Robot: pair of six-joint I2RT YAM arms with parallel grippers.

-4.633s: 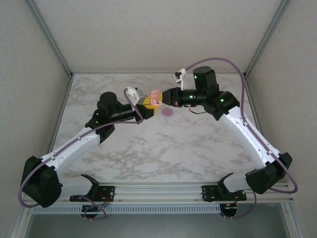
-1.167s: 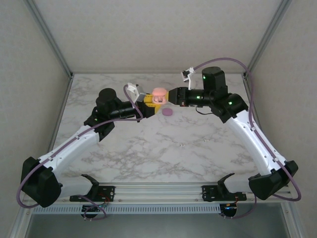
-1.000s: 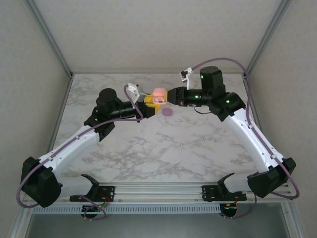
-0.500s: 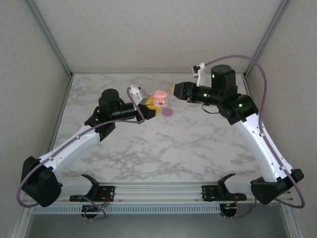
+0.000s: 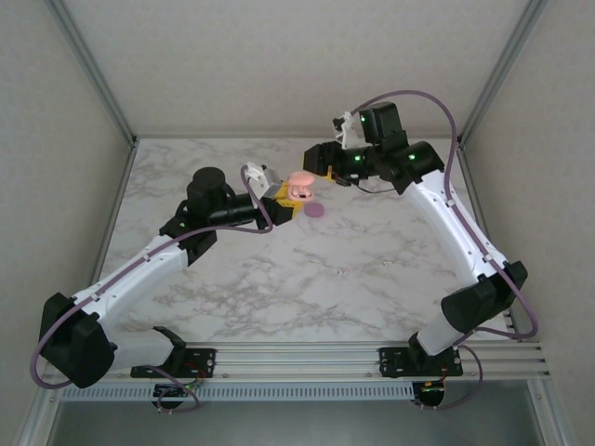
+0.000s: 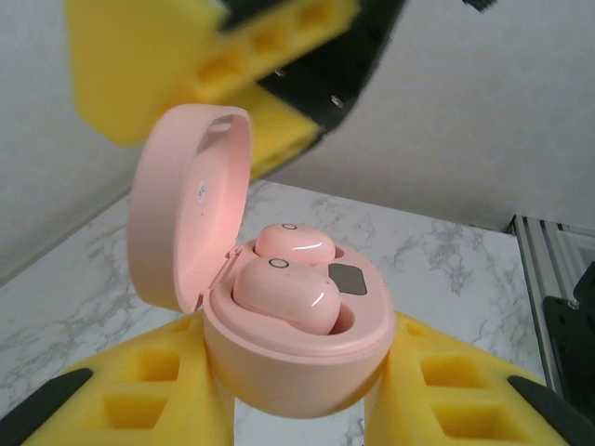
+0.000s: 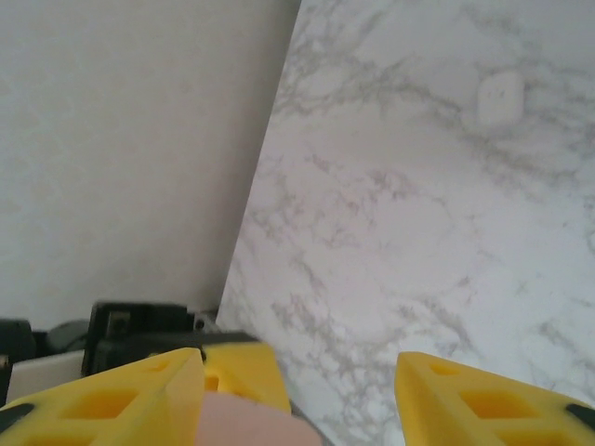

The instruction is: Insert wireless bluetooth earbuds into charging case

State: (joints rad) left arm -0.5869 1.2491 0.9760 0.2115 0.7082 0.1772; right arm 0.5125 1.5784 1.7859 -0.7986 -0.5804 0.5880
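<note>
step: both pink earbuds [image 6: 284, 293] look seated in the open case [image 6: 297, 367], far middle | left hand [image 6: 297, 395] clamped on the case | right hand [image 7: 297, 395] spread, empty, just right of it | next: we reckon nudge the lid [image 6: 186, 204] shut, gently

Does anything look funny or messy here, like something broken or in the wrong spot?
Nothing looks broken or spilled. The pink case, held by the left hand, has its lid open with both pink earbuds sitting in their pockets. One small purple piece lies by itself on the marble table.
</note>
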